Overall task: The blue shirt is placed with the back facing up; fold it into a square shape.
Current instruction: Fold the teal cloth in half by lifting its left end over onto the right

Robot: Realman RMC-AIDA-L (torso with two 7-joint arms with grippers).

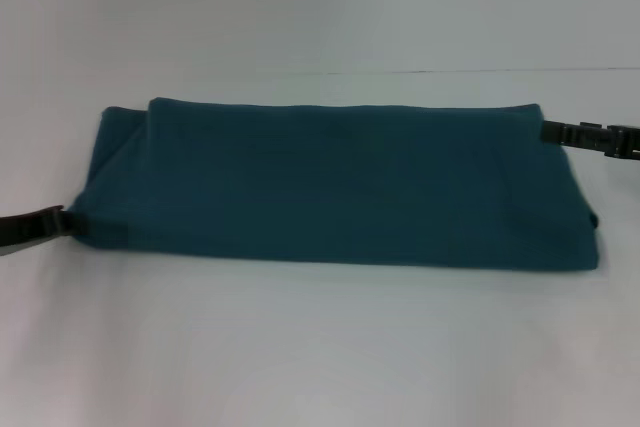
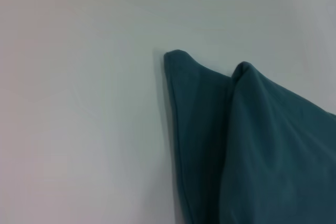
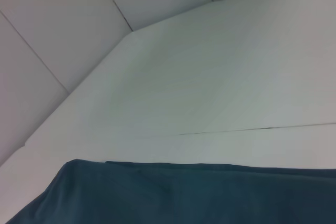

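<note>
The blue shirt (image 1: 340, 187) lies on the white table as a wide, low rectangle, with an upper layer folded over it along the far side. My left gripper (image 1: 62, 220) comes in low from the left and touches the shirt's near left corner. My right gripper (image 1: 548, 131) reaches in from the right and hovers open above the far right corner of the upper layer. In the left wrist view the blue shirt (image 2: 262, 150) shows two raised fabric corners. The right wrist view shows an edge of the blue shirt (image 3: 184, 192) with table beyond it.
The white table (image 1: 320, 347) spreads around the shirt, with a wide bare strip in front of it. Its far edge (image 1: 480, 72) meets a pale wall. A thin seam (image 3: 252, 128) crosses the tabletop in the right wrist view.
</note>
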